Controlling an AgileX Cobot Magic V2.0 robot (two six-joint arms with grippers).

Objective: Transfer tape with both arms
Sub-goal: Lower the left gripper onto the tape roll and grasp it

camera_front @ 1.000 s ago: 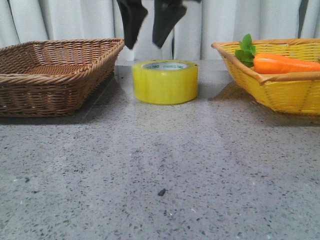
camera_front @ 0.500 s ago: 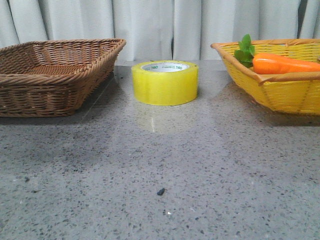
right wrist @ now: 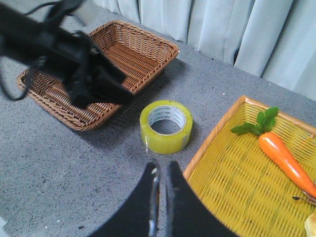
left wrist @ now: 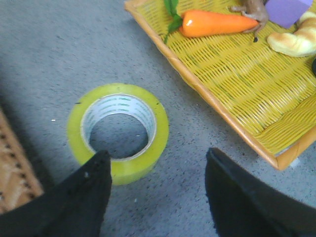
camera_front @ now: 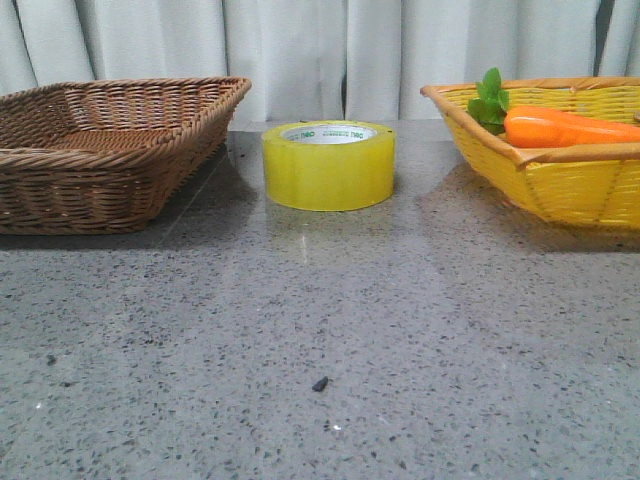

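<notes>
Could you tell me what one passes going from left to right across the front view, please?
Brown wicker basket → tape → yellow basket, which holds the carrot.

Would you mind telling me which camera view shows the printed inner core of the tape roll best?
The left wrist view: it looks down into the tape, showing nearly the whole core ring. The right wrist view shows the tape smaller from above; the front view sees the tape side-on, only the core's top edge.
</notes>
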